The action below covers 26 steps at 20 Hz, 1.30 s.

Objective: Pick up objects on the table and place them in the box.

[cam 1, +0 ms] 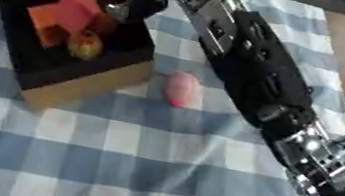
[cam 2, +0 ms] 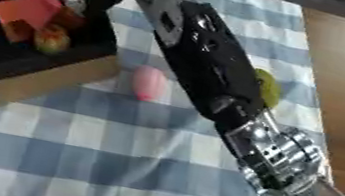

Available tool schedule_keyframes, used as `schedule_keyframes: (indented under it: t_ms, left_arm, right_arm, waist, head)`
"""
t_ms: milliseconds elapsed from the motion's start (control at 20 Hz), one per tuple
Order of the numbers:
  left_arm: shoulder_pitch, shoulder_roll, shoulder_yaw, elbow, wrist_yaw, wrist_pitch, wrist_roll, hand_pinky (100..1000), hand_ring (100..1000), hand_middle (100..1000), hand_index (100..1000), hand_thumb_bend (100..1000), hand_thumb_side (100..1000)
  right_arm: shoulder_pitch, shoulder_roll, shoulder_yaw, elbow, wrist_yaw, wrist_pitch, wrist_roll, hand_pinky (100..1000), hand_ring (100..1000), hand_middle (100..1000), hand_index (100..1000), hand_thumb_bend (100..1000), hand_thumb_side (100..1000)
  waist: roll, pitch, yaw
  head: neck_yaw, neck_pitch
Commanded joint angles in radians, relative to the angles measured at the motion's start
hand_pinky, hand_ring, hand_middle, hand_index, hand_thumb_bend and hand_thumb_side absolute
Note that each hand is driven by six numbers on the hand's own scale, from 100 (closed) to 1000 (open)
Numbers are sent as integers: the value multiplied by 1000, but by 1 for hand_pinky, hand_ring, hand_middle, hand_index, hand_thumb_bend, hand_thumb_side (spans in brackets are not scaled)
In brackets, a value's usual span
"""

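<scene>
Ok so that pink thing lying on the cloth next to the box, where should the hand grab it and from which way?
Probably across the middle of the pink object, from above. It sits on the checked cloth and is round, so it is about as wide side to side as front to back. The box stands close on its left, so keep the fingers clear of that wall. The right hand is over the box now.

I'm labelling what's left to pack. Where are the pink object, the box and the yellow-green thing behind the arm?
pink object [cam 1: 180,89]: left eye view, its middle.
box [cam 1: 81,85]: left eye view, tan front wall.
yellow-green thing [cam 2: 267,88]: right eye view, visible edge.
</scene>
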Motion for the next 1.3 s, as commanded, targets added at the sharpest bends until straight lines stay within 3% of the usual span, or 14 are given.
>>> schedule_keyframes:
  t_ms: [50, 200, 450, 650, 800, 950, 1000, 1050, 1300]
  left_arm:
    - [-6, 16, 3, -17, 2, 7, -1, 747, 874, 734, 798, 586, 612]
    - [0, 18, 9, -17, -2, 10, 4, 747, 875, 735, 798, 586, 612]
    - [19, 31, 22, -17, -15, 18, 20, 746, 877, 735, 798, 584, 613]
    - [32, 41, 25, -17, -22, 26, 26, 746, 878, 736, 798, 582, 616]
    - [38, 45, 29, -17, -27, 29, 32, 745, 879, 737, 798, 583, 616]
    - [43, 48, 32, -17, -31, 32, 38, 745, 880, 737, 798, 581, 617]
    - [45, 48, 33, -17, -32, 34, 39, 745, 881, 738, 798, 577, 611]
    - [47, 49, 34, -17, -33, 35, 40, 745, 881, 738, 798, 580, 618]
    - [51, 50, 37, -17, -35, 40, 45, 744, 882, 738, 798, 580, 619]
  right_arm:
    - [-19, -32, -16, -45, -30, 18, 5, 943, 906, 873, 987, 100, 100]
    - [-6, -82, -24, -100, -83, 38, 0, 938, 905, 864, 980, 100, 100]
    - [47, -254, -15, -201, -175, 65, 20, 934, 914, 863, 972, 142, 100]
    - [126, -395, 3, -274, -211, 67, 31, 933, 924, 865, 968, 205, 126]
    - [204, -474, 0, -312, -222, 82, 31, 934, 926, 867, 971, 178, 189]
    - [266, -518, -12, -327, -231, 107, 35, 936, 929, 869, 973, 167, 229]
    - [285, -529, -16, -329, -233, 110, 38, 937, 932, 870, 975, 224, 152]
    - [300, -538, -20, -330, -234, 110, 41, 939, 934, 874, 976, 173, 234]
    - [342, -564, -26, -313, -274, 49, 96, 949, 942, 888, 985, 276, 100]
  waist:
    - [0, -13, -2]
    - [0, -18, -12]
    - [-5, -27, -35]
    - [-4, -30, -52]
    - [-2, -28, -60]
    - [0, -26, -66]
    - [1, -26, -68]
    - [2, -25, -69]
    - [6, -21, -72]
  head:
    - [2, -13]
    - [8, -1]
    - [40, 8]
    - [65, 12]
    - [72, 12]
    - [73, 14]
    - [73, 14]
    - [73, 14]
    - [76, 16]
